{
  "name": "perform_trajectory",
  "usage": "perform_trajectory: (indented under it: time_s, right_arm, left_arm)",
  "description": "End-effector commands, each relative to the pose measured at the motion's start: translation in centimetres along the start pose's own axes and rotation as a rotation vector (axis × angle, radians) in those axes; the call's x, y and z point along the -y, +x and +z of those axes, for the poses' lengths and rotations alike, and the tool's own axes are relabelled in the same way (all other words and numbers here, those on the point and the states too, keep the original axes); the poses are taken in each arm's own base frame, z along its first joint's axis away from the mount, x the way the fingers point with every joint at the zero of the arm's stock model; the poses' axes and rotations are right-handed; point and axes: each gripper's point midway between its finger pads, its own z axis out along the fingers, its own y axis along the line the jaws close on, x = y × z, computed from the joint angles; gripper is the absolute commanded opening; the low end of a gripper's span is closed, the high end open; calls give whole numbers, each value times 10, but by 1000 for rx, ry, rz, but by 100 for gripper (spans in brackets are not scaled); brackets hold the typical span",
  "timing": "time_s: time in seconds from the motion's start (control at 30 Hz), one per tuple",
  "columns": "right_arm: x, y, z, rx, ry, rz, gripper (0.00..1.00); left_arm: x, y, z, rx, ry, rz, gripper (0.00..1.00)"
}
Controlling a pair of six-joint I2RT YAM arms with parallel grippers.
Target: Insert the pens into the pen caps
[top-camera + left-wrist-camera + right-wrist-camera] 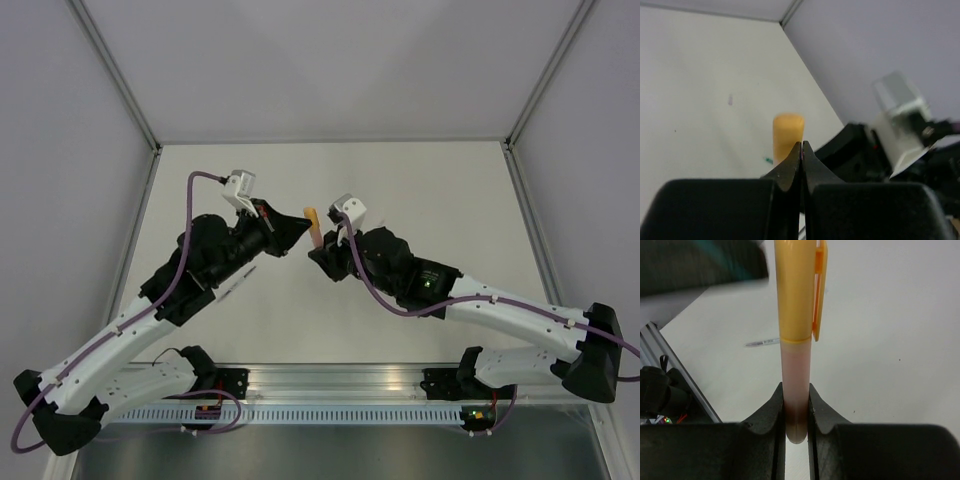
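My right gripper (796,390) is shut on the lower end of the orange-pink pen (794,375) and holds it upright above the table. An orange cap (796,290) with a clip sits on the pen's upper end. In the top view the cap (312,222) stands between the two grippers. My left gripper (802,144) is shut with nothing seen between its fingers, and its tips (300,226) are right beside the cap (788,134). A pale grey-white pen (763,342) lies on the table, also in the top view (237,283). The green pen is not clearly seen.
A small green speck (768,160) lies on the table past the left fingertips, too small to identify. The aluminium rail (330,385) runs along the near edge. Grey walls enclose the table (420,180) on three sides.
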Motion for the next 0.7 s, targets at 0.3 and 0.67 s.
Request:
perform_trajectory:
  time_s: [0.3, 0.67]
  right_arm:
    - [-7, -97, -10, 278, -35, 41, 0]
    - [-24, -49, -15, 179, -182, -6, 0]
  left_arm:
    - [-10, 42, -23, -177, -7, 45, 2]
    - [31, -25, -54, -8, 103, 111, 80]
